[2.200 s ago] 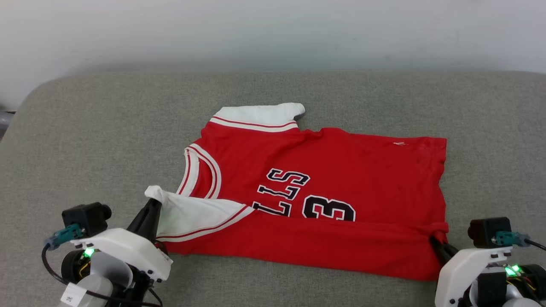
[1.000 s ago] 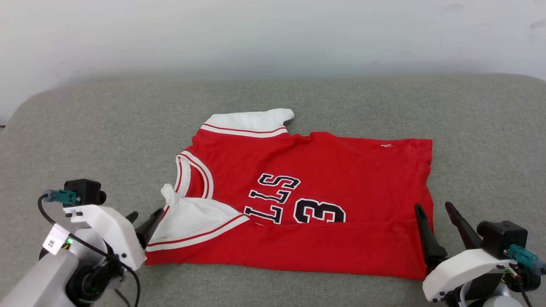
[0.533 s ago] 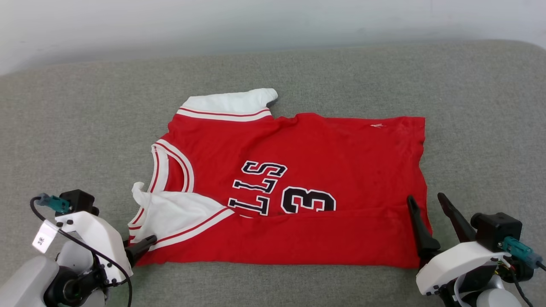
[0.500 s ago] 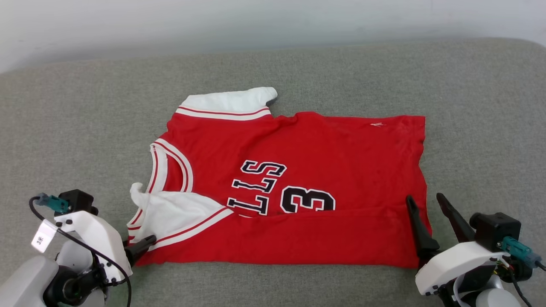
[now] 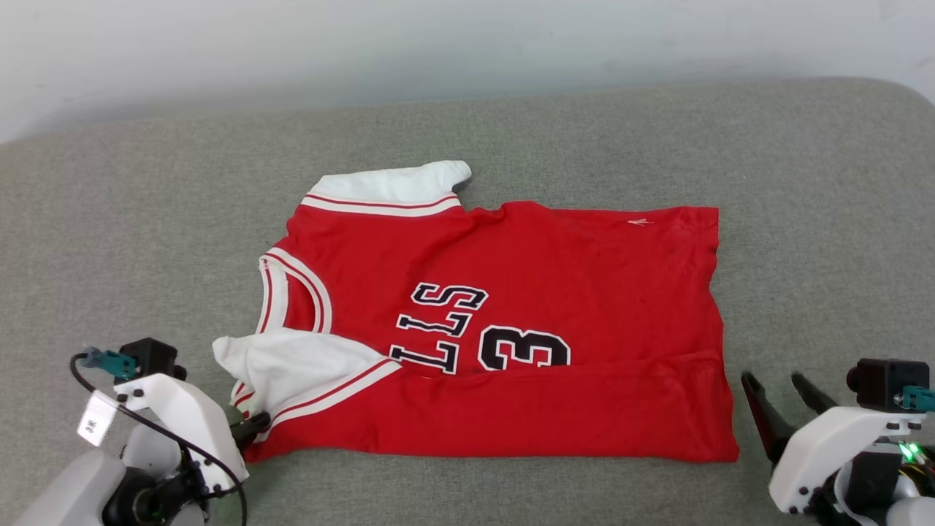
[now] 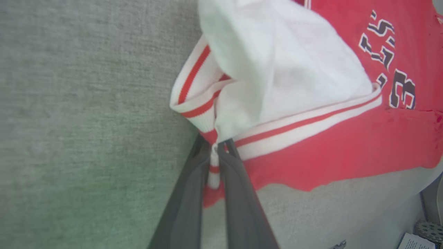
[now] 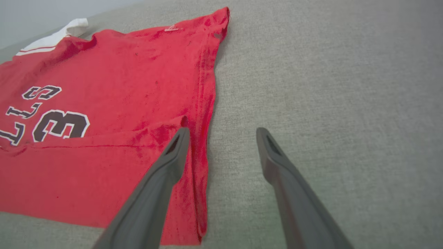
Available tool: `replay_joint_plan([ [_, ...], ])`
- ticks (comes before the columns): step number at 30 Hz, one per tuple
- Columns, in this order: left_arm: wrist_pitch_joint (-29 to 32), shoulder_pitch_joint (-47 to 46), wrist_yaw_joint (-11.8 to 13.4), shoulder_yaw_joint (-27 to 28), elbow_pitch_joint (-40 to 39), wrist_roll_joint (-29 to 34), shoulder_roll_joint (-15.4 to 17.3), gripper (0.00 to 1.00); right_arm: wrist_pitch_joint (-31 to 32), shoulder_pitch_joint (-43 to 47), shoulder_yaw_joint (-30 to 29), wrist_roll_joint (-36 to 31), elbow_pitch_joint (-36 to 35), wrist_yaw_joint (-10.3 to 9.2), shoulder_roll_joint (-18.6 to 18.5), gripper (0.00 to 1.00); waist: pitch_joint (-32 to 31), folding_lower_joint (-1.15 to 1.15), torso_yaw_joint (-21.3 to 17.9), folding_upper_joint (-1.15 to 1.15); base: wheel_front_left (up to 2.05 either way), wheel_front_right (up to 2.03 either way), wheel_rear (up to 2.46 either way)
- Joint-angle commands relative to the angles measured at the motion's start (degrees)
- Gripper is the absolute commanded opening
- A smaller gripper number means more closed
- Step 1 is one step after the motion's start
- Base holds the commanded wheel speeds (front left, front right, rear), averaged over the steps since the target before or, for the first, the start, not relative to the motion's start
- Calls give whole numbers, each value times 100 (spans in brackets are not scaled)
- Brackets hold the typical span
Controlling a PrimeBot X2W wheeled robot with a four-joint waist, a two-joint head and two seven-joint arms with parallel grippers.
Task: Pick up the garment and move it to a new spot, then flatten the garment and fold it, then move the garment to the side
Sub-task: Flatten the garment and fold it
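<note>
Left side: my left fingers (image 6: 197, 173), which stood apart beside the near sleeve (image 5: 292, 365) a second ago, are now pressed together on that sleeve's striped trim (image 6: 193, 93) at the lower left of the head view. In the left wrist view a strip of white-and-red cuff is pinched between the tips. Finding: grip made on the sleeve corner.

Centre: the red jersey (image 5: 584, 277) lies mid-frame on the grey upholstered surface (image 5: 146, 219), collar to the left, hem (image 5: 719, 329) to the right. Its near long edge is already folded over up to the number 3, and the far white sleeve sticks out at the top.

Right side: my right fingers (image 7: 173, 155) straddled the hem half a second ago. They now stand apart and empty, just off the jersey's lower right corner.

Judgement: only one end is secured. The next fold or lift needs the right corner gripped too, or the cloth will drag skewed.
</note>
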Motion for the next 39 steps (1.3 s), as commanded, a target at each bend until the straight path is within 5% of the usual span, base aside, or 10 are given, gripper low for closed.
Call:
replay_joint_plan([
  [1,-52,139,5,-94,-60,94,-88,0,396,91,-22,44,6,-4,-129,100,-87,0,69,0,0,0,0],
  [7,-389,-15,30,-4,-483,364,74,0,1970,122,73,232,-286,-4,-450,100,-92,0,227,0,0,0,0],
  [20,-625,-200,97,-7,-873,541,-46,0,3011,-170,643,483,406,-2,-260,100,227,0,446,0,0,0,0],
  [21,-639,-187,102,-12,-862,551,-61,0,3061,-172,685,496,471,-1,-255,30,223,0,456,0,0,0,0],
  [22,-655,-170,120,-17,-853,561,-78,0,3074,-176,691,548,511,5,-245,0,215,0,465,0,0,0,0],
  [31,-1029,221,176,39,-811,538,-186,0,2945,-162,583,689,268,-3,-486,0,-256,0,467,0,0,0,0],
  [39,-1357,916,493,62,-1029,504,-187,0,3049,197,709,795,-31,-3,-663,0,-912,0,478,0,0,0,0],
])
